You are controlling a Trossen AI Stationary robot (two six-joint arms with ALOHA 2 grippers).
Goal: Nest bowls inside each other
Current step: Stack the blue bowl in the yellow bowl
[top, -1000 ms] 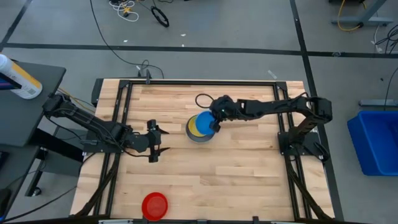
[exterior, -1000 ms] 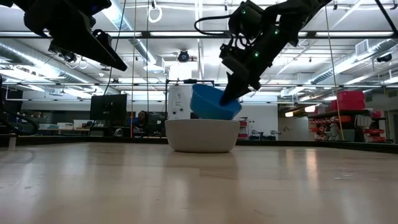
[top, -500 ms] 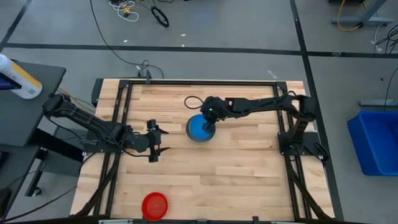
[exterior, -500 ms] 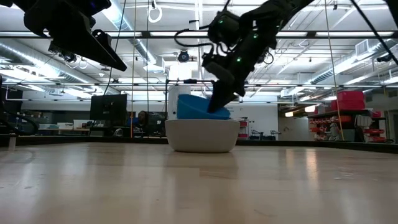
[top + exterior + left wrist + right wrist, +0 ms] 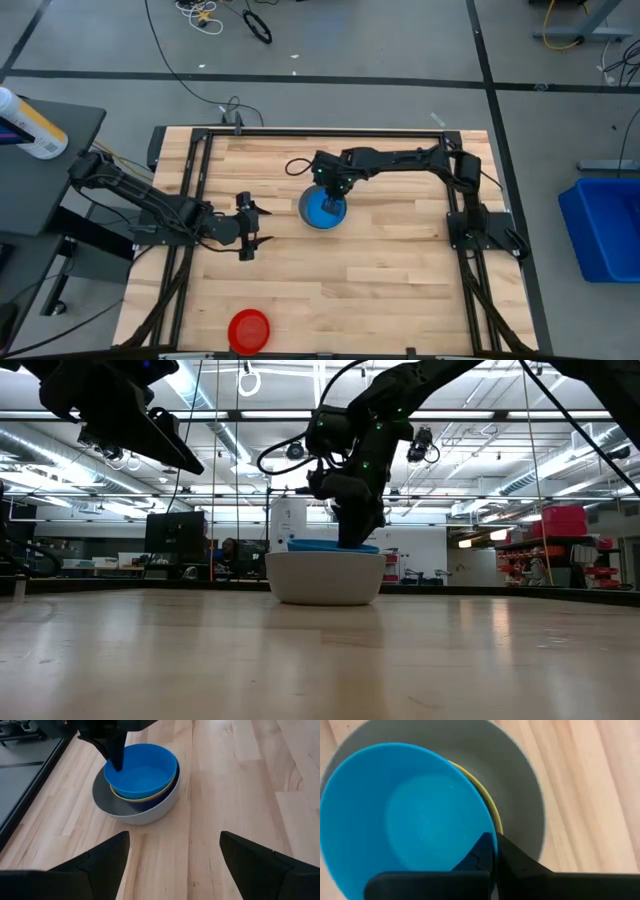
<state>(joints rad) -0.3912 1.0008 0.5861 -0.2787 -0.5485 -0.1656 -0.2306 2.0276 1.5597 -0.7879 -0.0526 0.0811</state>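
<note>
Right gripper (image 5: pixel 335 203) is clamped on the rim of the light blue bowl (image 5: pixel 322 207), which sits inside the yellow bowl (image 5: pixel 145 798), itself in the grey bowl (image 5: pixel 305 213) at the centre of the table (image 5: pixel 400 270). Left gripper (image 5: pixel 250 228), fingers apart and holding nothing, hovers at centre left. The red bowl (image 5: pixel 249 329) lies alone at the bottom edge, left of centre.

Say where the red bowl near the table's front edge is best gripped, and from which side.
Grip the red bowl by its rim, coming straight down from above: it appears to sit mouth-up, alone on the table, so one jaw could go inside the thin wall and one outside.
</note>
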